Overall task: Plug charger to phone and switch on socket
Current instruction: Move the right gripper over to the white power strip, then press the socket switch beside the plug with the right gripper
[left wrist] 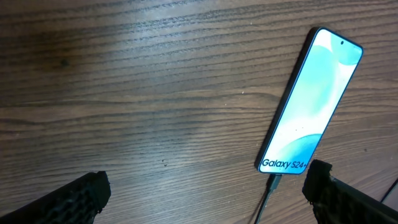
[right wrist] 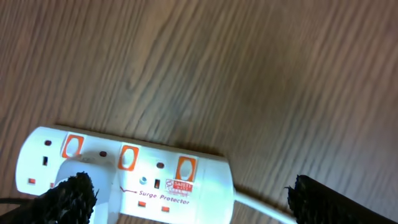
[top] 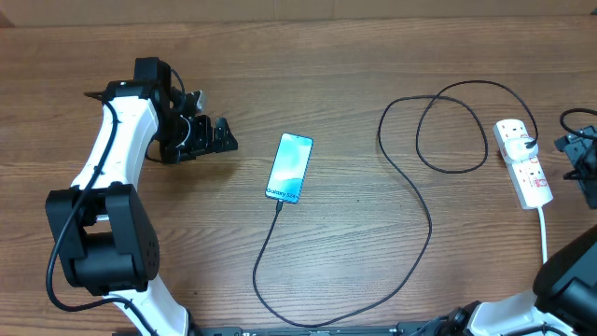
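Note:
The phone [top: 290, 168] lies flat mid-table, its blue screen lit. The thin black charger [top: 422, 201] runs from the phone's lower end, loops across the table and reaches the white socket [top: 522, 161] at the right. In the left wrist view the connector tip [left wrist: 272, 183] sits in the phone [left wrist: 311, 102]. My left gripper [top: 219, 138] is left of the phone, open and empty; its fingers [left wrist: 74, 199] stand wide apart. My right gripper [top: 583, 161] is open beside the socket [right wrist: 130, 174], whose cord end shows between the wide-set fingers [right wrist: 317, 199], untouched.
The socket's white cord [top: 544, 233] runs toward the front edge at the right. Orange switches [right wrist: 127, 157] line the strip. The charger's loop [top: 308, 317] reaches near the table's front edge. The table [top: 373, 56] is bare wood at the back.

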